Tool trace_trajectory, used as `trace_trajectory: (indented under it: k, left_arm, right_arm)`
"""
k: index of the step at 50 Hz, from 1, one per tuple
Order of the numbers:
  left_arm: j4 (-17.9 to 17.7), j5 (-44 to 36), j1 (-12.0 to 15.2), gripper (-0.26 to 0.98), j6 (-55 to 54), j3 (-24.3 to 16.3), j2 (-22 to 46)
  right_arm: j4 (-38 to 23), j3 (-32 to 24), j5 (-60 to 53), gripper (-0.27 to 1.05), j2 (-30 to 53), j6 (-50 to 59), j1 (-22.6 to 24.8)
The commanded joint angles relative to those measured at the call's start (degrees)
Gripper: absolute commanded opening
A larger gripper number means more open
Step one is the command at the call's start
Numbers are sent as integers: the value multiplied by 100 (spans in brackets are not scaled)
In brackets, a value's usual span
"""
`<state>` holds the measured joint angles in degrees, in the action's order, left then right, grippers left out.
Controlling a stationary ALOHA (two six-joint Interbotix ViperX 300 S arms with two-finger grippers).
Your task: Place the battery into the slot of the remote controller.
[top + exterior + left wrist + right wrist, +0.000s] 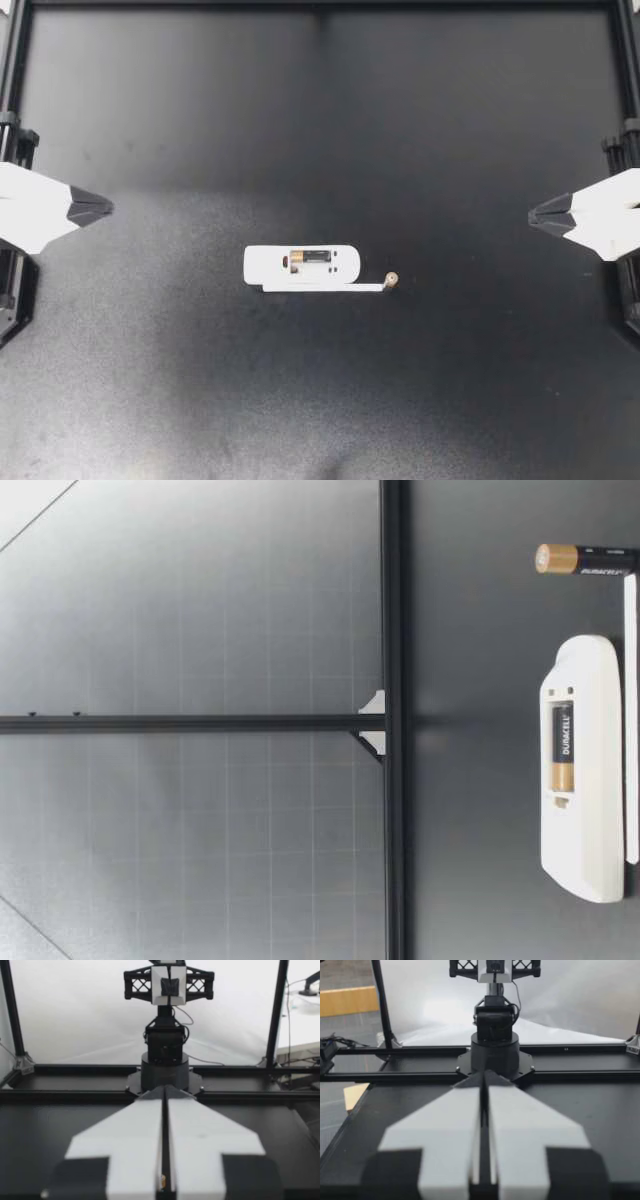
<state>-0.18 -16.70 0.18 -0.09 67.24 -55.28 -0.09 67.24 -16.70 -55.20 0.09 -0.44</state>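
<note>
The white remote controller (300, 265) lies near the table's middle with its slot facing up. One battery (312, 258) sits inside the slot, and the low view shows the same battery (563, 745) in the remote (585, 810). A second battery (391, 281) stands upright just right of the remote, seen end-on from above and as a tall battery (585, 558) in the low view. A thin white cover strip (325, 289) runs along the remote's front edge. My left gripper (105, 208) is shut and empty at the far left. My right gripper (536, 215) is shut and empty at the far right.
The black table (320, 120) is framed by black rails (320, 5). In the left wrist view the shut gripper (164, 1091) points at my other arm's base (165, 1060). The right wrist view shows its gripper (484, 1074) likewise facing the opposite arm's base (495, 1045).
</note>
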Motion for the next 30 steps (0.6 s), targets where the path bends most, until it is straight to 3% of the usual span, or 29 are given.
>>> trace_trajectory:
  k: [1,15,30]
  left_arm:
    - [9,-88,79,-12,53,-141,9]
    - [9,-325,70,-14,97,-97,35]
    - [9,-431,70,-14,97,-53,53]
  right_arm:
    - [0,-123,-70,-15,53,9,-35]
    - [44,-598,272,-16,976,193,-246]
    - [35,-1635,2109,-16,2408,281,-343]
